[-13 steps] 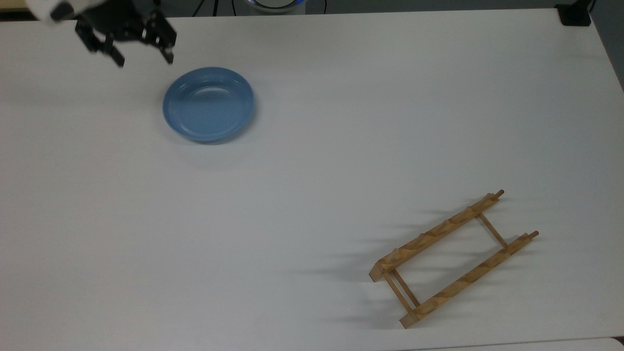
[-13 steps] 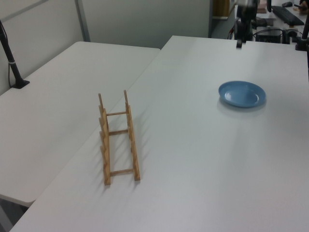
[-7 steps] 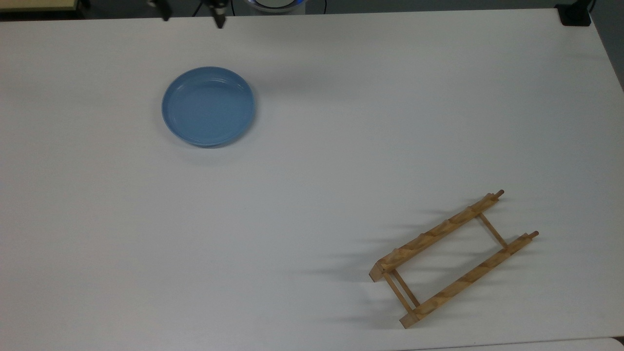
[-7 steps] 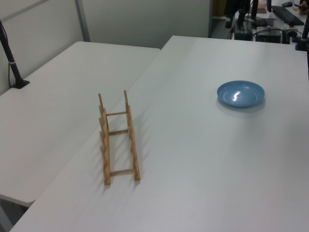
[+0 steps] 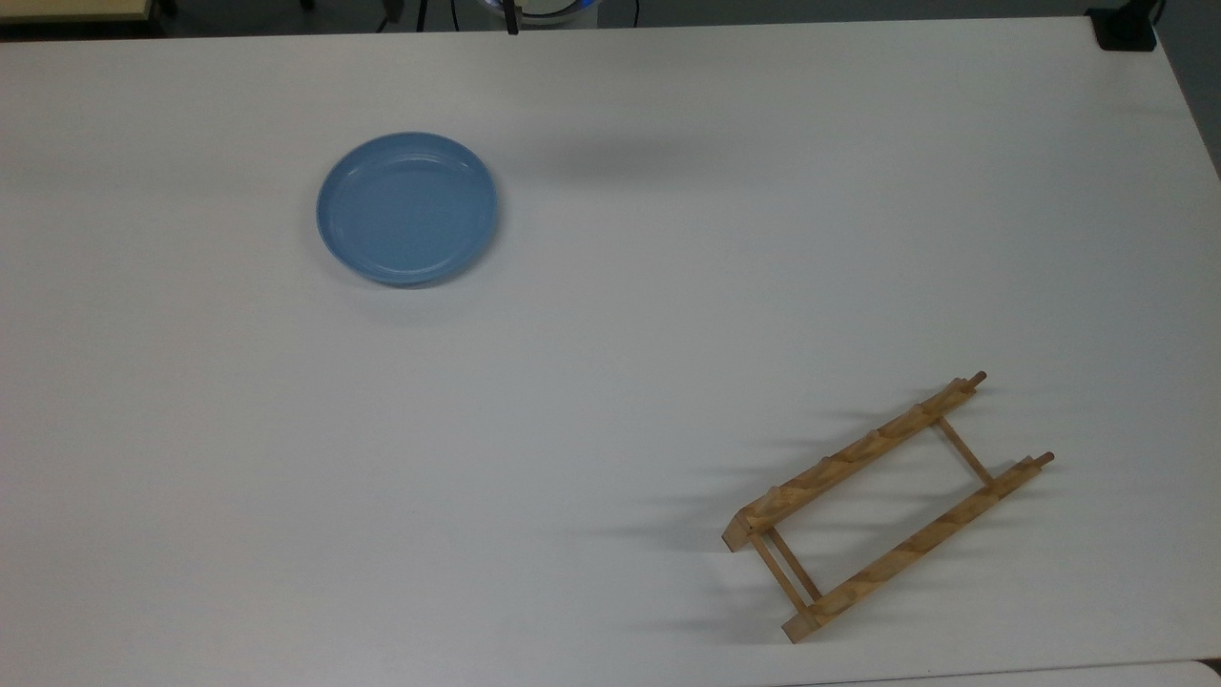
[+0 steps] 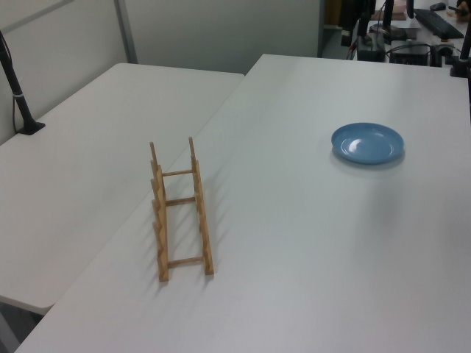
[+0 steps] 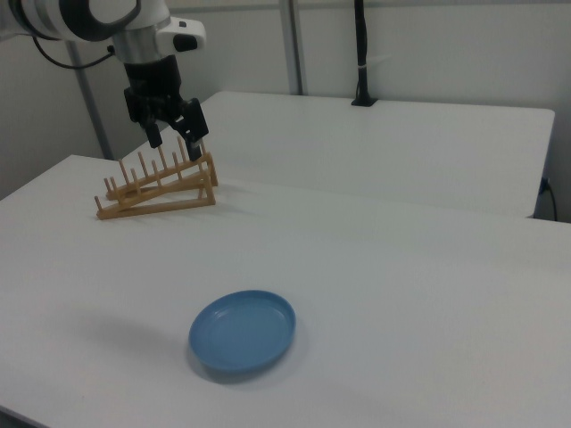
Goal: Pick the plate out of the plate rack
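Round light-blue glossy plate lies flat on the table, off to one side of the gripper's spread, empty jaws; wooden pegged rack stands bare — looks finished.

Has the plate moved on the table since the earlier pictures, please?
No. In the top view the plate lies flat at the same spot, farther from the rack than from the table's far edge.

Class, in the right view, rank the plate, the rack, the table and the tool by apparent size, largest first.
1. White table
2. Wooden pegged plate rack and round light-blue plate: too alike to rank
3. Black tool, though it hangs nearer the camera
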### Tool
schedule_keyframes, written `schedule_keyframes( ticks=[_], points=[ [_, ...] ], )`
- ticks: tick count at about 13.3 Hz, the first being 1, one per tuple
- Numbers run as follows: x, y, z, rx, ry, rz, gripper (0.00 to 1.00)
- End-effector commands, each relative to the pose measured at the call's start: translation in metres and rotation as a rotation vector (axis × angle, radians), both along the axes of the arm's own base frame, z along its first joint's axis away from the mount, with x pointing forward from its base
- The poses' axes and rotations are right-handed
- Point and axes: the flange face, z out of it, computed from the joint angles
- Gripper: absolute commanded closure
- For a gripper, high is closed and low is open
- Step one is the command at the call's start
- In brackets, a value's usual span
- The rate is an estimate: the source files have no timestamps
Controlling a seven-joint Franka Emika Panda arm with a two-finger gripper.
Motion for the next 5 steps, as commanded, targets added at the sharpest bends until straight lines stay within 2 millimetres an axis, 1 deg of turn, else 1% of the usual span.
schedule_keyframes(
  ticks=[1, 5],
  points=[
    [0.0025, -0.0043, -0.0028, -0.024, -0.028, 0.137, 0.00],
    [0.0058, -0.0044, -0.0022, -0.026, -0.049, 0.135, 0.00]
  ],
)
